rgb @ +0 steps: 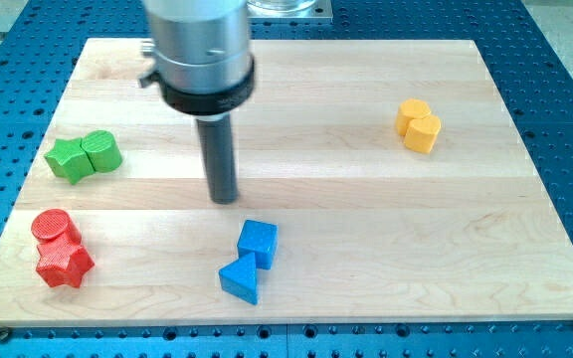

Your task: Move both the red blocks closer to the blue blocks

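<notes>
Camera view: the rod ends in a bare tip [225, 199], no pincer to open or close, resting just above the bare table behind the blue cube [258, 242] and blue triangle [241, 281]. Red cylinder [53, 227] touches red star [64, 264] at the view's lower left, well apart from the blues. Best to circle to their left side and push rightward. Green pair [85, 156] sits near that approach; yellow pair [419, 125] is far off.

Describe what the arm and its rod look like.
The arm ends in a wide silver metal cylinder with a black ring around its base. A small dark knob sticks out on its left side. From the ring drops a straight, dark grey round rod, ending in my tip. No cables or markings show.
</notes>
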{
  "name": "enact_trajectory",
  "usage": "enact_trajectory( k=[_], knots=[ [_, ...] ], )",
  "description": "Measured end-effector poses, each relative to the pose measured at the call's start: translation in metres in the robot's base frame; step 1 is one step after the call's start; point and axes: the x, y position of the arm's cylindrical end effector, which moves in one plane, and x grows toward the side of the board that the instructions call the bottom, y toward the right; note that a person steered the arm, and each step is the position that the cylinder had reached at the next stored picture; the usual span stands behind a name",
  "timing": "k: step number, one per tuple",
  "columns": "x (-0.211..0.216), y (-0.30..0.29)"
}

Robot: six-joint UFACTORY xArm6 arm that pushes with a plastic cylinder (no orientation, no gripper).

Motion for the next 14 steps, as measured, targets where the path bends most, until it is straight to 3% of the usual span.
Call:
enact_trajectory(
  k=[3, 4, 5, 6, 7, 9, 10, 11, 12, 13, 14],
  knots=[
    [0.024, -0.189],
    [0.057, -0.203],
    [0.071, -0.157],
    [0.096, -0.183],
    [0.106, -0.151],
    [0.084, -0.038],
    [0.090, -0.056],
    [0.113, -0.156],
    [0.097, -0.217],
    [0.058, -0.149],
    [0.050, -0.119]
  ],
)
